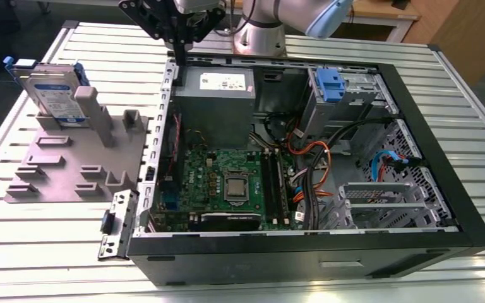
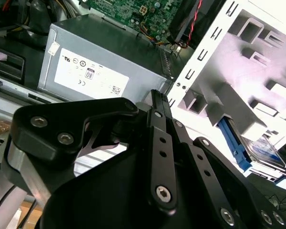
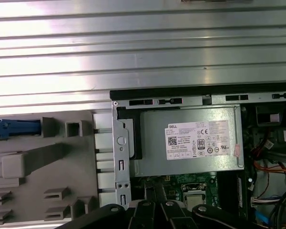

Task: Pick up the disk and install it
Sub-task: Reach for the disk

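Exterior view; slatted metal table (image 1: 48, 252); two holders are noted on it.

First holder: one black computer case (image 1: 310, 257), laid open on its side across the centre and right of the frame. Counted inside: one grey power supply (image 1: 215, 88) with one white sticker, at the upper left of the cavity; one green motherboard (image 1: 225, 180) at the lower left; one drive cage (image 1: 343, 95) at the upper right, carrying one blue tab (image 1: 330, 85); a tangle of orange, black and blue cables (image 1: 314, 158) between them, not countable.

Second holder: one grey slotted fixture (image 1: 57, 170) at the left of the frame, just beside the case. One disk (image 1: 53, 95) is stood upright in its far slot, at the upper left of the frame, with blue bracket along its edges.

One gripper (image 1: 179, 45) is seen at the top of the frame, left of centre, above the case's far-left corner and apart from the disk. In the second wrist view the fingers (image 2: 157, 124) are seen pressed together over the power supply; nothing is gripped.
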Available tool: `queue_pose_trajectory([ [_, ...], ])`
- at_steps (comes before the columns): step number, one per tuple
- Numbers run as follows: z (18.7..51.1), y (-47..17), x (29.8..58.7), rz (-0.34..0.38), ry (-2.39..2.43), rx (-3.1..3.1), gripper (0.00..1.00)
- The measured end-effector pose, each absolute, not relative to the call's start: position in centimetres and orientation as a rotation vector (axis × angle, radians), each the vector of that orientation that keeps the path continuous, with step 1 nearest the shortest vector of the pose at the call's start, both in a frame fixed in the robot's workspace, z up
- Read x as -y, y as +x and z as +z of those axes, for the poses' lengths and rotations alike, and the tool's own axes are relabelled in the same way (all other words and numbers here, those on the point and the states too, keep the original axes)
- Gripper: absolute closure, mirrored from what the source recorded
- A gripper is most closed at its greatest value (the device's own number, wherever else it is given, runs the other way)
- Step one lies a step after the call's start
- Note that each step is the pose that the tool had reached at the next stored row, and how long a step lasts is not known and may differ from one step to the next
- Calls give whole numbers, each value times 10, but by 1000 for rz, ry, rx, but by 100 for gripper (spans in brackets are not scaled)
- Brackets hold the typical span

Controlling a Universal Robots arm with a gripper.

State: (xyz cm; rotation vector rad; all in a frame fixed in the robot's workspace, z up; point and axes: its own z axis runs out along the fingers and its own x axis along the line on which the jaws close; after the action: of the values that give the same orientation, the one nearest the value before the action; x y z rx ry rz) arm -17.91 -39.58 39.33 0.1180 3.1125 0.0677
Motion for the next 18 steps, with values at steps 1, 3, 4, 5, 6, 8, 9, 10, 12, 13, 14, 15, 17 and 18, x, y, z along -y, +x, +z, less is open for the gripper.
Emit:
queue_pose_trajectory([
  [1, 393, -180, 396, 68, 118, -3112, 89],
  [3, 393, -185, 396, 68, 118, -3112, 89],
  [4, 393, -186, 396, 68, 118, -3113, 89],
  [5, 393, -187, 396, 68, 118, -3113, 89],
  [6, 393, -188, 396, 68, 118, -3112, 89],
  [8, 393, -190, 396, 68, 118, -3113, 89],
  [9, 393, -190, 396, 68, 118, -3112, 89],
  [10, 393, -191, 396, 68, 118, -3112, 89],
  [12, 393, -193, 396, 68, 118, -3112, 89],
  [13, 393, -193, 396, 68, 118, -3112, 89],
  [14, 393, -194, 396, 68, 118, -3112, 89],
  [15, 392, -195, 396, 68, 118, -3112, 89],
  [17, 392, -196, 396, 68, 118, -3112, 89],
  [18, 392, -197, 396, 68, 118, -3112, 89],
])
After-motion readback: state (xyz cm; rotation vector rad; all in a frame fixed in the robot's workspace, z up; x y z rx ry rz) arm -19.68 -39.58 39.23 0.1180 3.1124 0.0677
